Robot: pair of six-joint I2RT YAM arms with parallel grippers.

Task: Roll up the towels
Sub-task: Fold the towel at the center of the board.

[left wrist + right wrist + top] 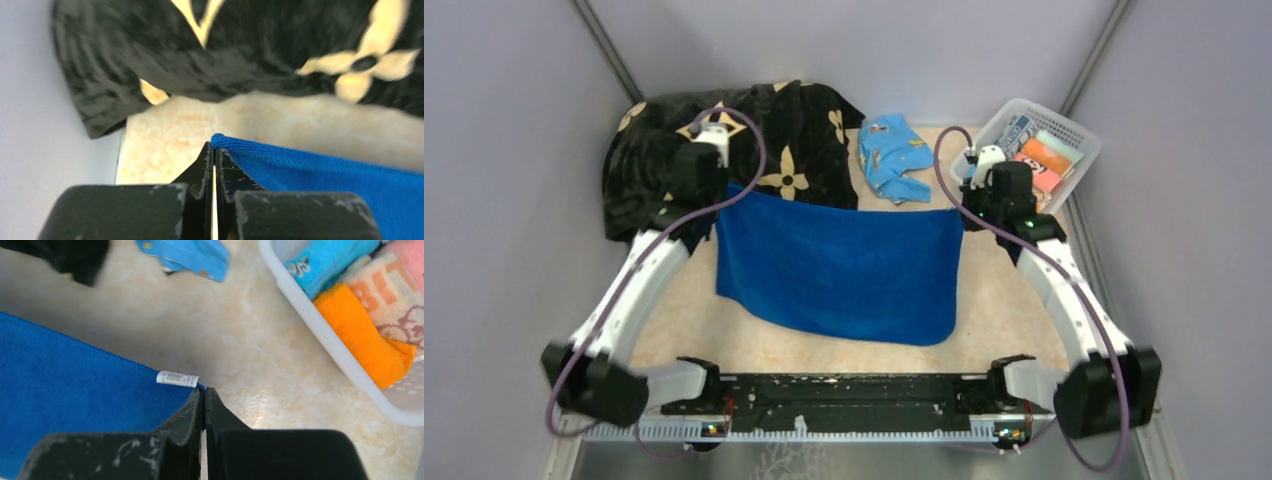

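The large royal-blue towel [839, 270] is held up by its two far corners and hangs down onto the table toward the near edge. At the far-left corner my left gripper [721, 190] is shut on its edge; in the left wrist view that corner [300, 170] sits pinched at the left gripper's [214, 148] tips. My right gripper [959, 212] is shut on the far-right corner, beside the white label [177, 379] just left of the right gripper's [204, 391] tips. A small turquoise towel [892, 155] lies crumpled at the back centre, apart from both grippers.
A black blanket with cream flowers [764, 125] is heaped at the back left, just behind the left gripper. A white basket [1024, 104] at the back right holds several rolled cloths, orange [365, 340] and turquoise [325, 260] among them. Grey walls enclose three sides.
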